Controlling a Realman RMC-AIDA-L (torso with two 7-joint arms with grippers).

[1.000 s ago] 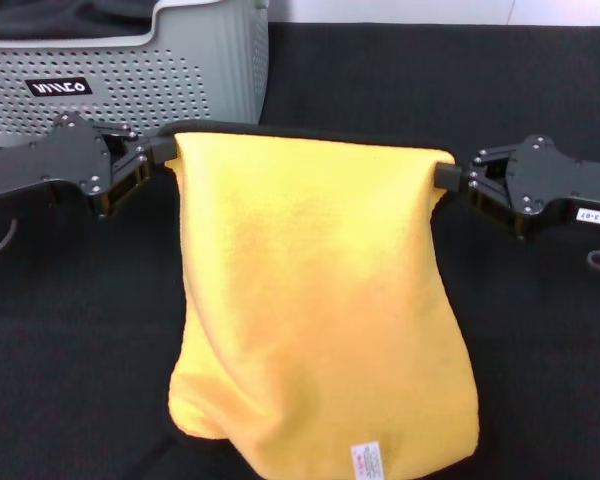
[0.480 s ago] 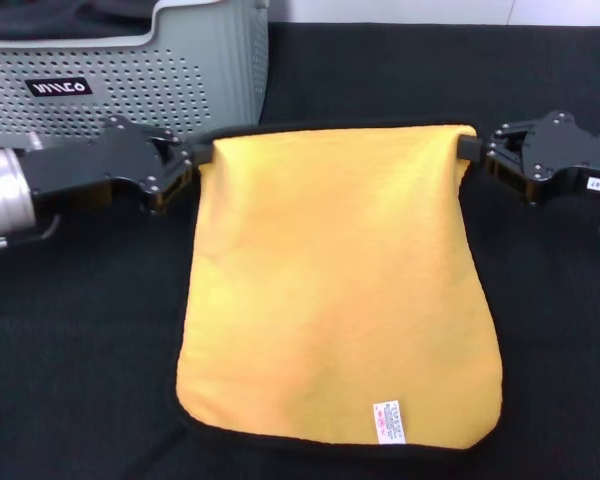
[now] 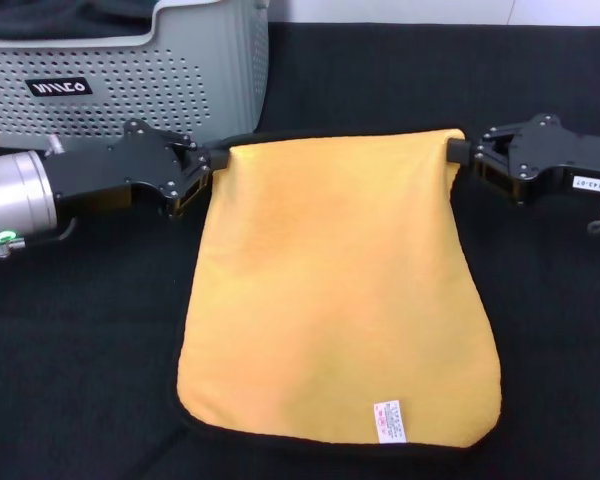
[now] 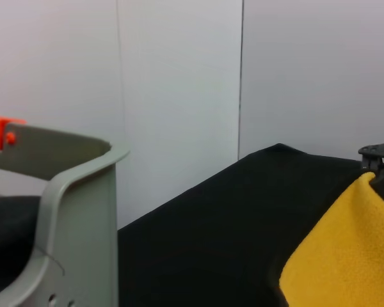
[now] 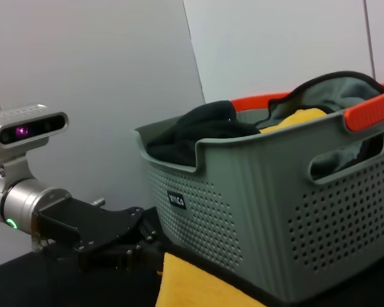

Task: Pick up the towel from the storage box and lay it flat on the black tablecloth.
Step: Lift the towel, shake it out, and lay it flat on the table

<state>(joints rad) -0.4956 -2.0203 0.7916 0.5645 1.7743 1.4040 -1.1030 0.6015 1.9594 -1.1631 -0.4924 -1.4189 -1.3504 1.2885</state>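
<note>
The towel (image 3: 340, 290) shows its yellow-orange side, with black edging and a white tag (image 3: 389, 421) near its lower edge. It is stretched between my two grippers. My left gripper (image 3: 215, 160) is shut on its far left corner and my right gripper (image 3: 460, 150) is shut on its far right corner. The towel's lower part rests on the black tablecloth (image 3: 80, 380). The grey-green storage box (image 3: 130, 85) stands at the back left, just behind my left gripper. The right wrist view shows the storage box (image 5: 275, 192), my left gripper (image 5: 150, 256) and a towel corner (image 5: 192, 284).
Inside the storage box lie dark fabric (image 5: 198, 131) and more yellow cloth (image 5: 294, 120), under orange handles (image 5: 371, 109). A pale wall (image 4: 179, 96) rises behind the table. The black tablecloth (image 4: 243, 217) stretches to the right of the box.
Both grippers lowered the towel's top edge and my left gripper shifted right. The bunched lower part has spread out flat on the tablecloth.
</note>
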